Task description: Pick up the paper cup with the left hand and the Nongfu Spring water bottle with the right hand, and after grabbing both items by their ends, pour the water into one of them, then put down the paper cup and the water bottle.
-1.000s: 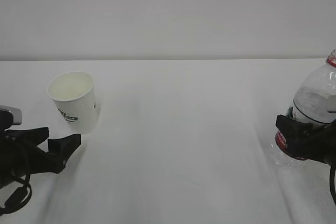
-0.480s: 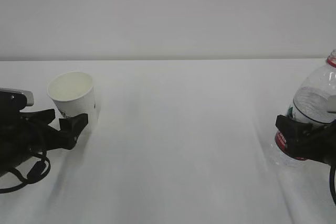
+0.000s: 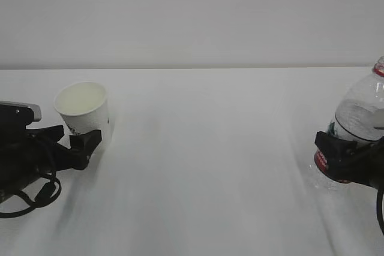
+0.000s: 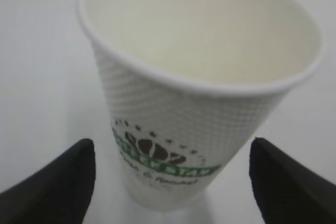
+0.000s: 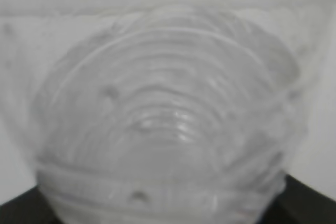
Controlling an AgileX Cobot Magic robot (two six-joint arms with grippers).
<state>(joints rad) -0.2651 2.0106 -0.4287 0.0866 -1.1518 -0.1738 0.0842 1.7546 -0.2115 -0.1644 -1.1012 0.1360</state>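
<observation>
Your left hand (image 3: 75,142) sits low on the table at the left edge of the exterior view, jaws spread wide on either side of the paper cup (image 3: 84,114); your wrist view shows the cup (image 4: 197,85) standing between the two black fingertips (image 4: 58,184) with bare table visible on both sides, so nothing is gripped; the near finger in the exterior view lies just beside the cup's lower wall, and whether it touches cannot be told from that angle; the cup stands upright on the white table (image 3: 204,166), mouth up, cream interior showing, green and dark logo facing the left wrist camera; no liquid can be made out inside.

Your right hand (image 3: 348,163) is at the far right of the exterior view, jaws part-way open and closed around the lower body of the Nongfu Spring water bottle (image 3: 360,118), across its red and white label; the bottle leans slightly, its red neck ring at the frame's edge; its base looks to rest on or just above the table, though blur makes that uncertain; the water (image 3: 354,121) fills it to roughly mid-height; your right wrist view is filled by the ribbed clear bottle wall (image 5: 168,124), out of focus, with black finger corners at the bottom edge; cup and bottle stand well apart.
</observation>
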